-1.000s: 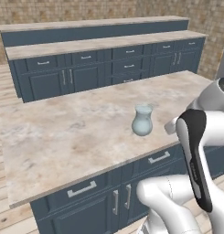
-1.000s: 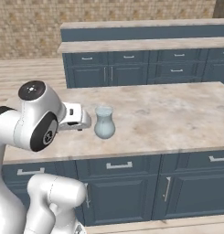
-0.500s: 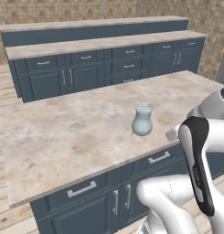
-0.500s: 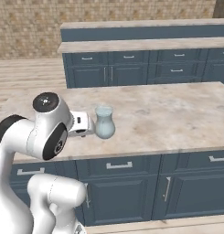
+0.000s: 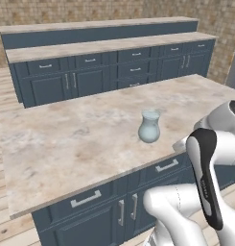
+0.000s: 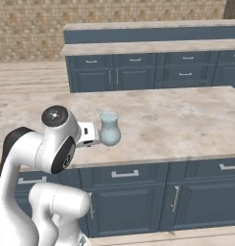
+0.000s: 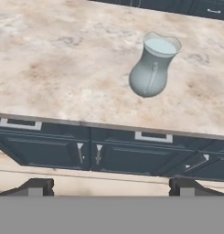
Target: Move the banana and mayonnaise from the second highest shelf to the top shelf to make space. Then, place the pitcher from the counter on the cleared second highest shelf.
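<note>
The clear bluish pitcher stands upright on the beige marbled counter, close to its front edge. From the right base view the pitcher is just right of my white hand, which hangs at the counter's front edge. In the hand view the pitcher is ahead and a little right of centre on the counter. My gripper is open, its two tips wide apart with nothing between them, still short of the pitcher. The banana, the mayonnaise and both shelves are out of view.
Dark blue drawers with silver handles run under the counter's front edge. Behind the counter stand two stepped rows of blue cabinets against a brick wall. My own elbow rises at the lower right of the left base view.
My arm has folded lower and forward, bringing the hand down toward the counter edge beside the pitcher. The pitcher has not moved and the gripper stays open.
</note>
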{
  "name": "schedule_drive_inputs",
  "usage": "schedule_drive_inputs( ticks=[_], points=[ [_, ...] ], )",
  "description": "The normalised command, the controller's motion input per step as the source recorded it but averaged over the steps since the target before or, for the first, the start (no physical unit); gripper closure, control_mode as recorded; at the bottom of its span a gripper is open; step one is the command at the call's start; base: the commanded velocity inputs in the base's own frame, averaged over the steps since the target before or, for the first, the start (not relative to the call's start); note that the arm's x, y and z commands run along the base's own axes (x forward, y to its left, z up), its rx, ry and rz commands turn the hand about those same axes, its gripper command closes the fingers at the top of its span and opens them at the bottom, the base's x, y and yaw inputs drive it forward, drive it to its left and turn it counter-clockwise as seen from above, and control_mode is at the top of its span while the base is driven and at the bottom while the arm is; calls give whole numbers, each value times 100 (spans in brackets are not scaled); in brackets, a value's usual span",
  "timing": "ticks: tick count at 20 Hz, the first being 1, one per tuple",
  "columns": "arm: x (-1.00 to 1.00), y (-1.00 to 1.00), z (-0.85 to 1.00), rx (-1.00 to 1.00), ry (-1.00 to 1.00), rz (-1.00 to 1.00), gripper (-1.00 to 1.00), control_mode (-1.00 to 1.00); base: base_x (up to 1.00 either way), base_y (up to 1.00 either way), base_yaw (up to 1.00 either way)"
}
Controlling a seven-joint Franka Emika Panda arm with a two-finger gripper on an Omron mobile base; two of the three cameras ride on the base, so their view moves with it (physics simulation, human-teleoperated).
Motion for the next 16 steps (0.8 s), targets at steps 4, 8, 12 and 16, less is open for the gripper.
schedule_drive_inputs(
  ticks=[4,8,12,16],
  points=[
    [0,0,0,0,-1,1,-100,-100,0,0,0],
    [6,0,0,0,-1,0,-100,-100,0,0,0],
    [21,0,0,1,-2,0,-100,-100,0,0,0],
    [47,0,0,6,0,1,-100,-100,0,0,0]
  ],
)
